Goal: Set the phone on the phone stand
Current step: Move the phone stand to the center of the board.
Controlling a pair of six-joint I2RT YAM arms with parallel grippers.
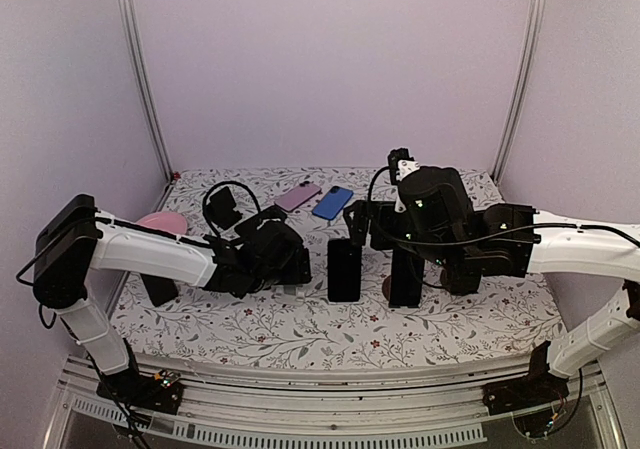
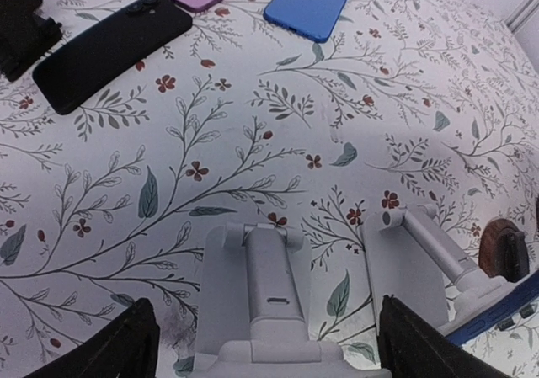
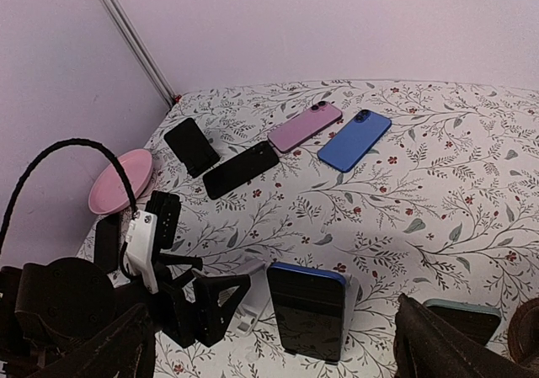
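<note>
An empty white phone stand (image 2: 263, 287) sits between the open fingers of my left gripper (image 2: 265, 354); it also shows in the right wrist view (image 3: 253, 298). Beside it a blue-edged phone (image 3: 310, 309) leans upright on a second white stand (image 2: 411, 264); in the top view this phone (image 1: 344, 269) stands mid-table. A black phone (image 2: 109, 45), a purple phone (image 3: 305, 126) and a blue phone (image 3: 355, 139) lie flat at the back. My right gripper (image 3: 274, 361) is open and empty, above and in front of the standing phone. In the top view my left gripper (image 1: 288, 261) is low at the empty stand.
Another dark phone (image 1: 405, 274) stands upright right of the first, its teal top edge in the right wrist view (image 3: 459, 317). A black stand (image 3: 192, 145) and a pink plate (image 3: 122, 180) are at the back left. A brown round object (image 2: 504, 249) lies near the stands.
</note>
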